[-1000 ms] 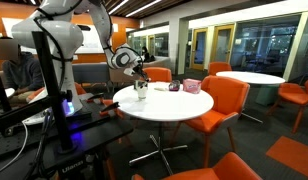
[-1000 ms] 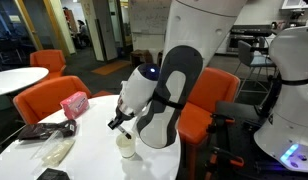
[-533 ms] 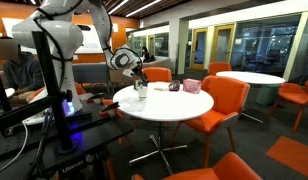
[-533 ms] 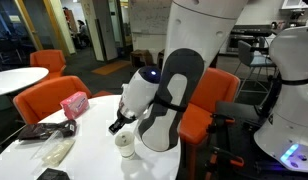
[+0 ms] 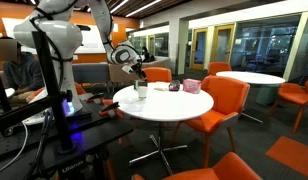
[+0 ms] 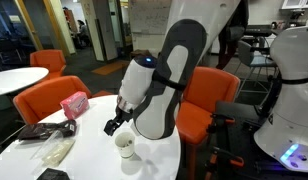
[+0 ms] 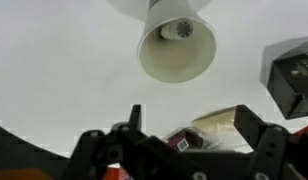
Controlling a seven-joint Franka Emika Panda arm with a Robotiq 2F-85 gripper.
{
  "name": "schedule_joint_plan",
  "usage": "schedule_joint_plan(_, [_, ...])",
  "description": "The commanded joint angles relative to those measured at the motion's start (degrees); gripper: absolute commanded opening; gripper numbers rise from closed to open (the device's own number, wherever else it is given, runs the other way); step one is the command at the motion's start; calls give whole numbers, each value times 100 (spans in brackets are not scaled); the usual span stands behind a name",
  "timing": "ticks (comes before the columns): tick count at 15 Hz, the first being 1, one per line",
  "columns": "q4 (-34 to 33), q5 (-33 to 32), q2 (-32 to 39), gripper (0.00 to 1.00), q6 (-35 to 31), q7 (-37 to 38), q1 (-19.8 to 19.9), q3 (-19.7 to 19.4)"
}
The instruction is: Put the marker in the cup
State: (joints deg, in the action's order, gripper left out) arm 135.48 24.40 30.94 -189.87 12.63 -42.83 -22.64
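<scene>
Plainly, the pincer (image 7: 187, 115) stood wide apart in the wrist view, its two dark, blocky metal fingers (image 7: 134, 122) spread with nothing between them. It hung just above the cup (image 7: 177, 50) and a little to one side of it, not touching it; an exterior view showed the same gap between the gripper (image 6: 113, 125) and the cup (image 6: 126, 147).

The cup was a pale, smooth, round cone, seen from above as a wide rim narrowing to a small base. Inside it, close to the wall, sat a small greyish ribbed round end (image 7: 177, 30), which appeared to be the marker standing on end; only a short stretch of its white body could be made out.

The table (image 7: 64, 60) was round, white and glossy. On it lay a crinkled pale plastic bag (image 6: 56, 150), a pink box (image 6: 74, 103) with a patterned top, a flat dark object (image 6: 39, 130) and a low dark block (image 7: 294, 85) with squared corners. The arm's shell was smooth white plastic with a black band.

By count: one cup, one marker, one pink box, one bag, two dark objects. A second round white table (image 6: 14, 80) stood behind, and at least three orange upholstered chairs (image 6: 44, 98) showed in that exterior view.
</scene>
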Motion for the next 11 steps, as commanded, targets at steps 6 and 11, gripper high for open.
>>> schedule_joint_plan(6, [-247, -1518, -1007, 100, 3099, 693, -147, -912])
schedule_joint_plan(11, [-615, -2715, -1554, 100, 4162, 1013, 936, 198])
